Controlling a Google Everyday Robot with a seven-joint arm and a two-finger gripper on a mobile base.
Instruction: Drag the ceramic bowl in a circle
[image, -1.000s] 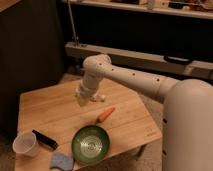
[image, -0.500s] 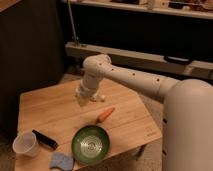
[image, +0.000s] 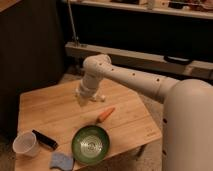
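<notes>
The ceramic bowl (image: 90, 144) is wide, shallow and glossy green with pale rings in its centre. It sits near the front edge of the wooden table (image: 55, 107). My gripper (image: 89, 98) hangs from the white arm above the middle of the table, behind the bowl and well apart from it. It holds nothing that I can see.
An orange carrot (image: 105, 114) lies between the gripper and the bowl. A small white cup (image: 25, 143) stands at the front left, a black bar (image: 45, 139) beside it, and a blue sponge (image: 62, 161) at the front edge left of the bowl. A dark wall and rail run behind.
</notes>
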